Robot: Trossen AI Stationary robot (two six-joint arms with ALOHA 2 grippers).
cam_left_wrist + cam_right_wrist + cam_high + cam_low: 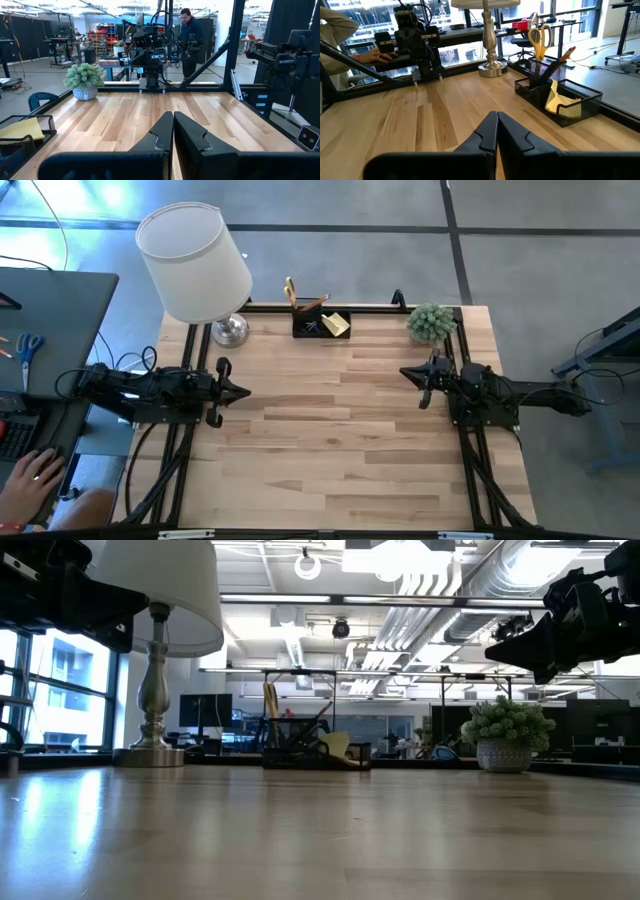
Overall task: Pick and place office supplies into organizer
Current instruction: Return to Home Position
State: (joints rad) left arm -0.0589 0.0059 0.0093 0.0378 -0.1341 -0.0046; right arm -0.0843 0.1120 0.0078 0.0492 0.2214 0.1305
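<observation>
Organizer point(321, 326), seemingly filled, sits top centre; left claw point(243, 391) and right claw point(405, 372), closed and empty, lie lower, well apart.

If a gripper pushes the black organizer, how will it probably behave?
The organizer is thin wire mesh, so probably light and apt to slide on the table. The scissors stand tall in its cup, so a high push might tip it.

Grey polished concrete floor point(540, 270) surrounds the light wooden plank table point(340, 450). White exposed ceiling ducts point(450, 585) run overhead. Tall glass windows point(60, 690) admit daylight.
</observation>
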